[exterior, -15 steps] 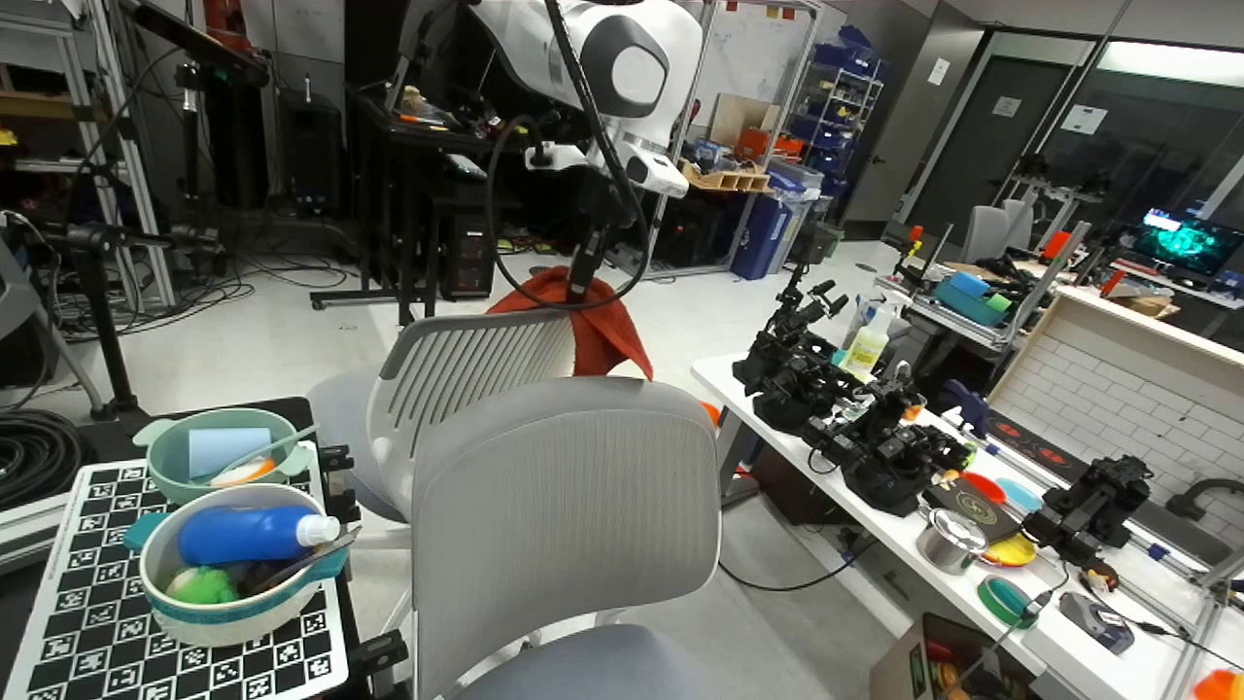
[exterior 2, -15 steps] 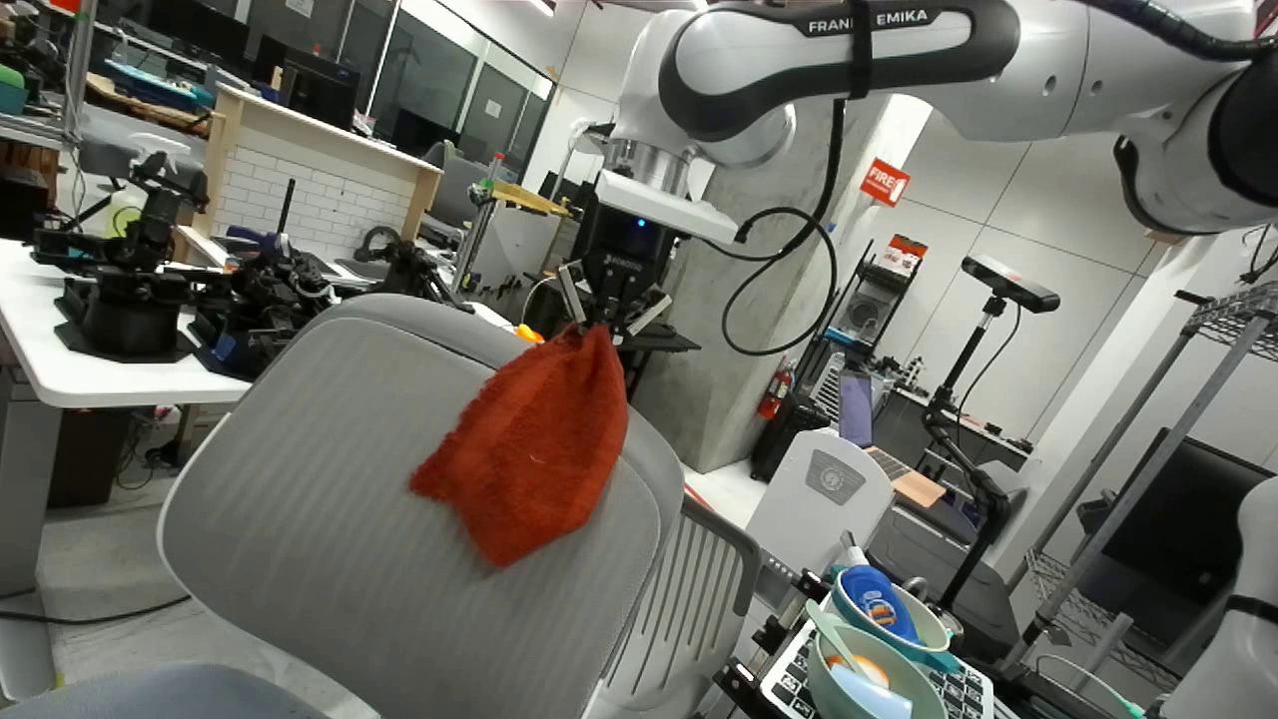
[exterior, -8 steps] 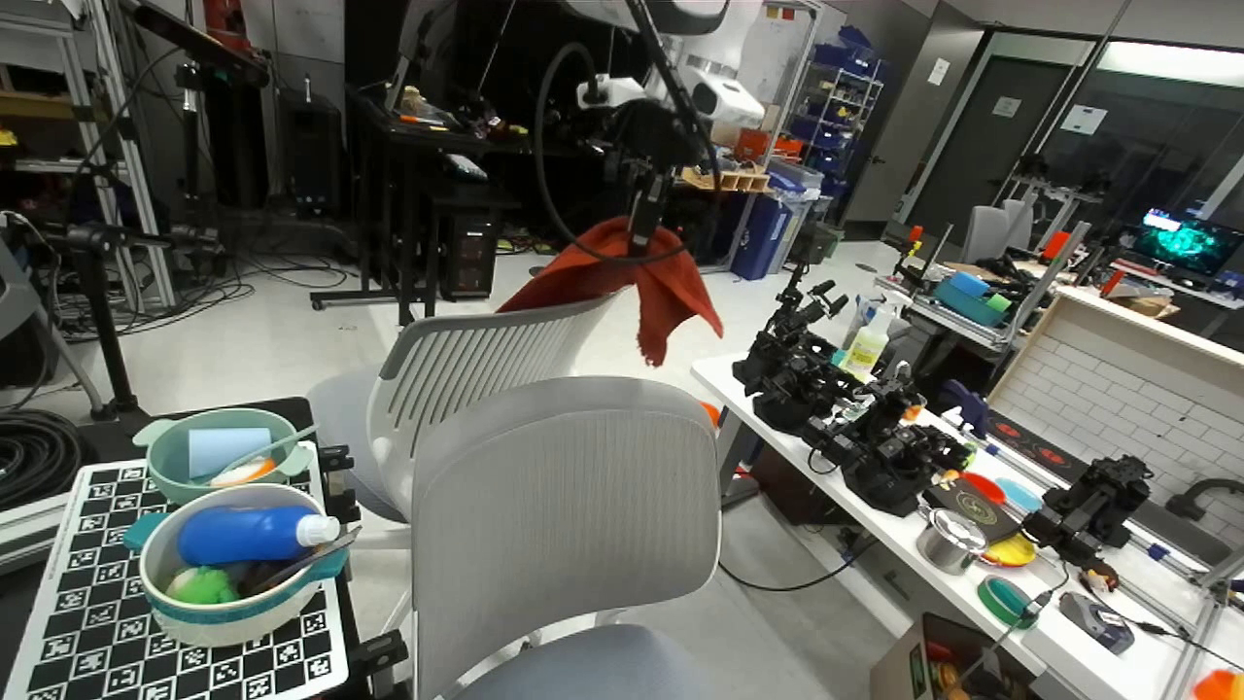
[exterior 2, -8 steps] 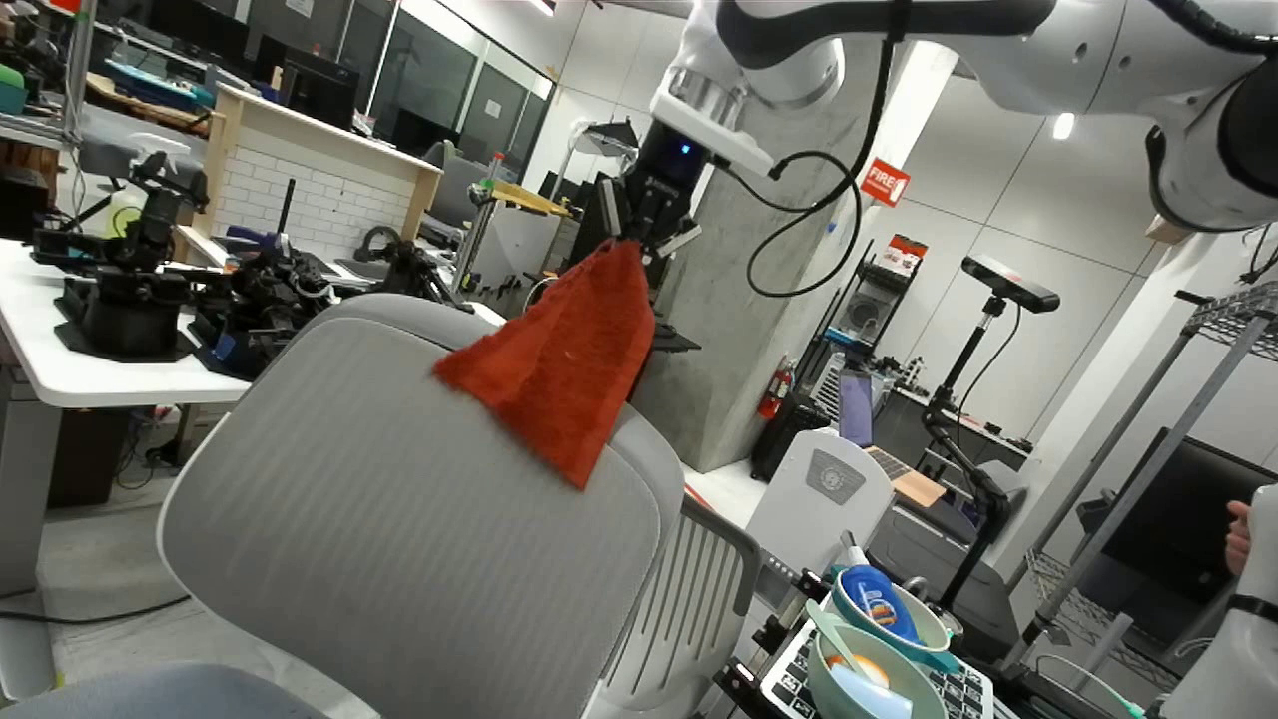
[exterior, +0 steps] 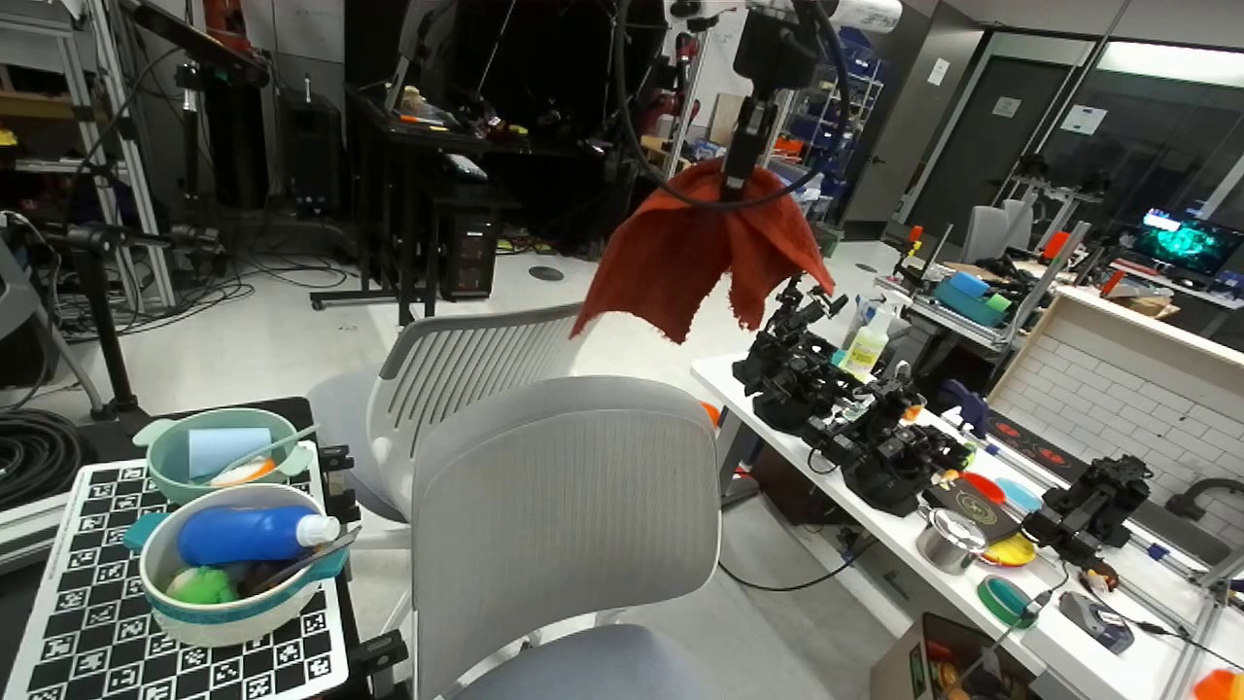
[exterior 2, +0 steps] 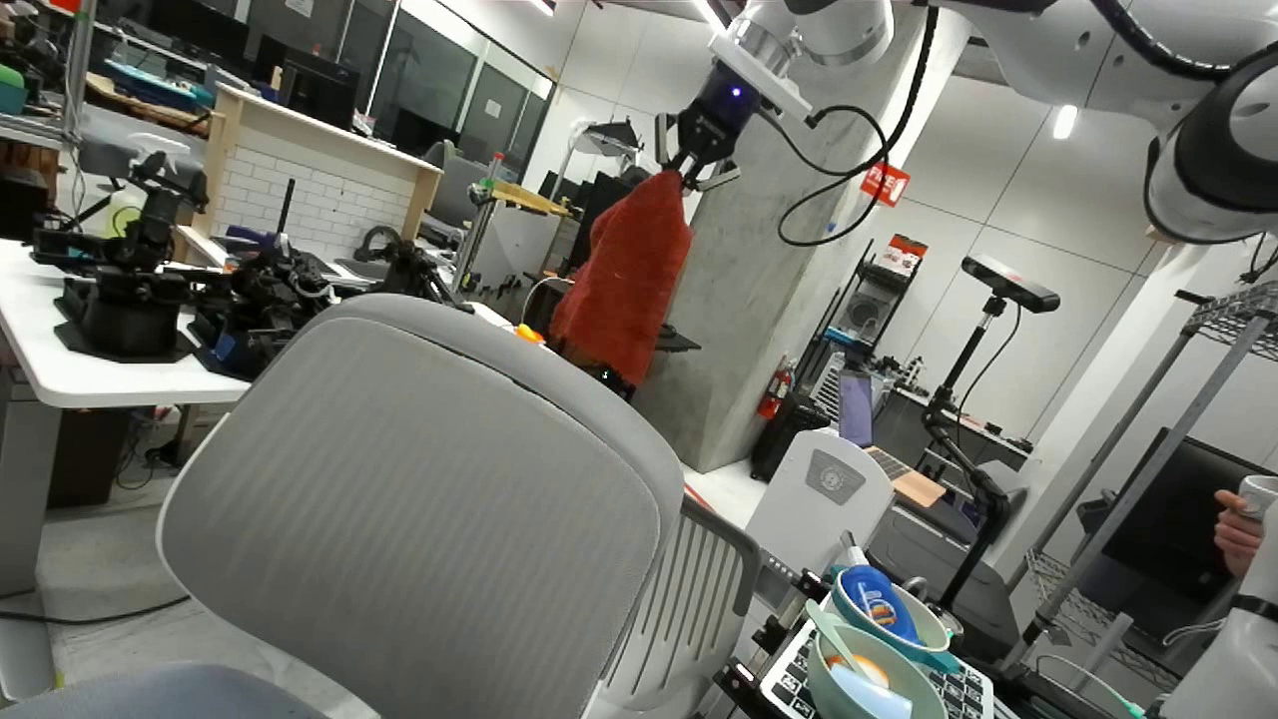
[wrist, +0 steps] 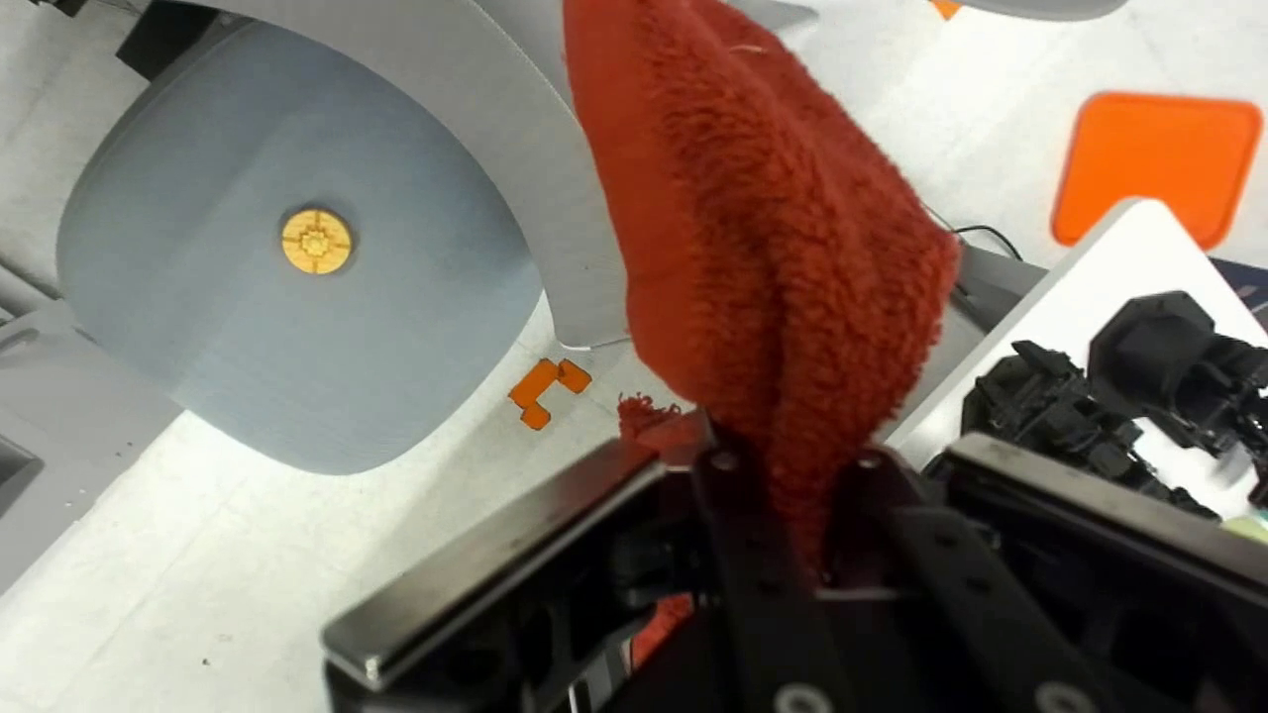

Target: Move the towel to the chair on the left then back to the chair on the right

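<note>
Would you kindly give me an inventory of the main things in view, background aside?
towel: one, red, hanging from the gripper
foreground chairs: two, grey, overlapping in both exterior views
round token: one, yellow, on a chair seat
patterned board: one, black and white, beside the foreground chairs
green pot: one, green, on the patterned board
cream pot: one, cream and teal, same board
bottle: one, blue, in the cream pot
cylinder: one, pale blue, in the green pot
table: one, white, left in an exterior view
devices: several, black, on the table
hand: one, skin-toned, right edge, an exterior view
Panda arm: one, white and black, upper right
gripper: one, black, closed on the towel
</note>
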Tool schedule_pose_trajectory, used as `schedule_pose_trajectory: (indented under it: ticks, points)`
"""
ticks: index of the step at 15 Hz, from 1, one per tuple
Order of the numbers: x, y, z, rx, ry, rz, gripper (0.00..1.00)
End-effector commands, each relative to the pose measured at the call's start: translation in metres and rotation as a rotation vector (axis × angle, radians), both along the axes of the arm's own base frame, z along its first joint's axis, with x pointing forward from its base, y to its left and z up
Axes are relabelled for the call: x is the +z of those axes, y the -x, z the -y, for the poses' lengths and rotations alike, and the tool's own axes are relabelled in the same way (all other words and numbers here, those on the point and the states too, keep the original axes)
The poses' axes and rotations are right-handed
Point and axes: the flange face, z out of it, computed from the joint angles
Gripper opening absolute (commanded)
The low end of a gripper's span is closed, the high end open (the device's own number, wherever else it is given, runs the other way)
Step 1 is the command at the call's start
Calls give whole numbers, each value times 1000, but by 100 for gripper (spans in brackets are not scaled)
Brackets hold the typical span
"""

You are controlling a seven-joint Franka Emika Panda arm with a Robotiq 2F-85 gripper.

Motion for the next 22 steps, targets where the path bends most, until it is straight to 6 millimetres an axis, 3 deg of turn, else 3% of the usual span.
schedule_pose_trajectory:
  ticks: [1, 6, 13, 18, 22]
  points:
    - [11, -12, 3, -4, -25, 8, 3]
    - [-4, -25, -8, 5, -17, 8, 3]
    - [-53, -35, -43, 42, 6, -47, 3]
    - [-54, -31, -74, 64, 29, -47, 3]
    - [-52, -24, -78, 45, 78, 0, 3]
